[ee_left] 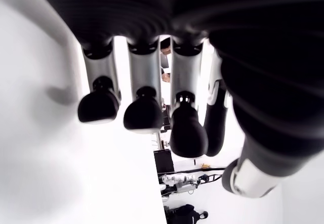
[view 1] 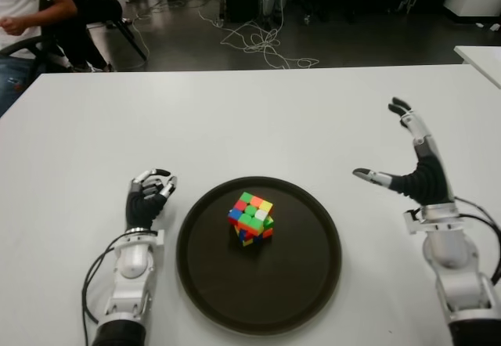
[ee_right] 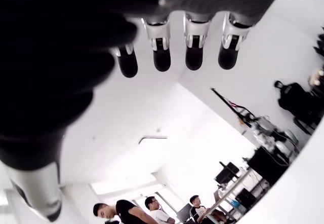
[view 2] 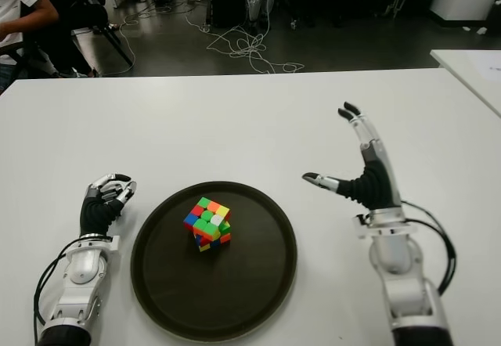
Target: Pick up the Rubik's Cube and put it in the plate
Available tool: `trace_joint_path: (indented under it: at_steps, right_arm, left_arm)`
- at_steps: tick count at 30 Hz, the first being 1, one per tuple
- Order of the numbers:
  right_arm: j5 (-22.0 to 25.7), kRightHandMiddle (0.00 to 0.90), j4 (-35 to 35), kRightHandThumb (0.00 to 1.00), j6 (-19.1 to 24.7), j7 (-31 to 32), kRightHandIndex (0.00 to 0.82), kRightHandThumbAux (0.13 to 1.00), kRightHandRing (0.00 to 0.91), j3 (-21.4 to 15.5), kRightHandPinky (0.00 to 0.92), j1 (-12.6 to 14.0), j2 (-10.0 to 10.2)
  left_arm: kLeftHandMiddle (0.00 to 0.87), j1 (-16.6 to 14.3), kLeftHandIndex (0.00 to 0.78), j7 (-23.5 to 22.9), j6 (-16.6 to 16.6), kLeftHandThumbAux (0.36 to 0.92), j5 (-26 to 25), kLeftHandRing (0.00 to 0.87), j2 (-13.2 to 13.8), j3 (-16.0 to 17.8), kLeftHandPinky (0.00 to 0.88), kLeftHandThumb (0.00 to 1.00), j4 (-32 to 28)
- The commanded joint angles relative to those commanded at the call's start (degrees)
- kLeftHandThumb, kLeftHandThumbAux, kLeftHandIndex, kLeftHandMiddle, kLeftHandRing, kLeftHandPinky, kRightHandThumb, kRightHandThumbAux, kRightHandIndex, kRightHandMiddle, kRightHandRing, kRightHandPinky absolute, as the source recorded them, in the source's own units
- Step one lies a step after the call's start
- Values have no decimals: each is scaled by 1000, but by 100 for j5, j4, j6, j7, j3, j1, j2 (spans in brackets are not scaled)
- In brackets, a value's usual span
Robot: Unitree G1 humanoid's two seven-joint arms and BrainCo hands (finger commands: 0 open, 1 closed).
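With the Rubik's Cube [view 1: 251, 219] already sitting in the dark plate [view 1: 313, 283], the right hand [view 1: 415, 166] hovers beside it, fingers spread and empty, left hand [view 1: 149, 197] curled, holding nothing, so only retreat looks needed.

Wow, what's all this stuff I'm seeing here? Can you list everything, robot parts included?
cube: one, many-coloured, inside the plate near its middle, held by neither hand.
plate: one, dark brown, round, on the table between the two hands.
table: one, white, filling most of the eye views; the corner of a second white table shows at the far right.
cables: a pale tangle on the dark floor beyond the table.
person: one, white shirt, seated at the far left beyond the table.
left hand: one, black and silver, fingers curled, holding nothing, left of the plate.
right hand: one, black and silver, fingers spread, holding nothing, right of the plate.
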Motion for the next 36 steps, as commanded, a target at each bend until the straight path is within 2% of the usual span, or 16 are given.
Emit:
trace_joint_path:
  at_steps: [7,15,18,21,27,32,36]
  right_arm:
    - [139,0,-18,0,206,1,0,724,0,90,0,173,284]
    - [210,4,305,0,203,-150,0,843,0,184,0,359,433]
    - [225,19,396,0,255,-234,0,868,7,239,8,412,529]
    - [298,46,566,0,330,-401,16,882,34,293,21,555,730]
    - [525,95,588,0,593,-593,53,853,78,274,43,688,891]
    - [617,134,558,0,811,-855,81,814,112,243,74,676,1033]
    - [634,180,552,0,932,-1042,121,806,152,267,113,633,1050]
  left_arm:
    - [808,24,442,-2,84,708,-13,828,-3,-18,808,702,-91]
    - [806,53,442,48,169,708,47,830,11,-43,815,703,-196]
    - [806,56,442,64,191,708,41,830,4,-30,814,703,-234]
    - [802,61,442,50,217,708,-9,825,-21,-10,807,703,-268]
    - [795,88,442,-6,371,708,-41,817,-1,-22,798,704,-385]
    - [797,77,442,16,448,708,-15,818,18,-19,801,704,-397]
    - [805,68,443,37,431,707,-10,825,23,-7,812,704,-378]
